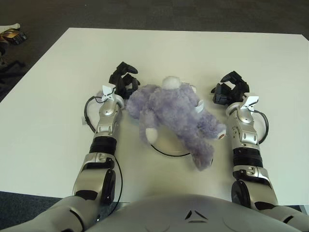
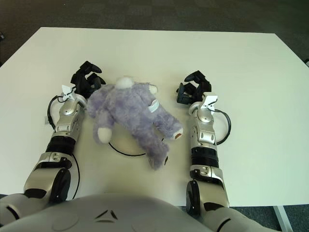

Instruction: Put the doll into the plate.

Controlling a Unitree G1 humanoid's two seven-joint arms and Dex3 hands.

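A fluffy purple doll (image 1: 176,113) lies sprawled over a white plate with a black rim (image 1: 166,153), hiding most of it; only the plate's near edge shows. One leg of the doll hangs past the rim toward me on the right. My left hand (image 1: 124,79) sits at the doll's upper left, fingers loosely curled beside the fur and gripping nothing. My right hand (image 1: 231,88) hovers to the doll's right, a small gap away, fingers relaxed and holding nothing.
The white table (image 1: 270,58) stretches far back and to both sides. Its left edge runs diagonally, with dark floor and a small dark object (image 1: 12,35) beyond it. A black cable (image 1: 87,113) loops off my left wrist.
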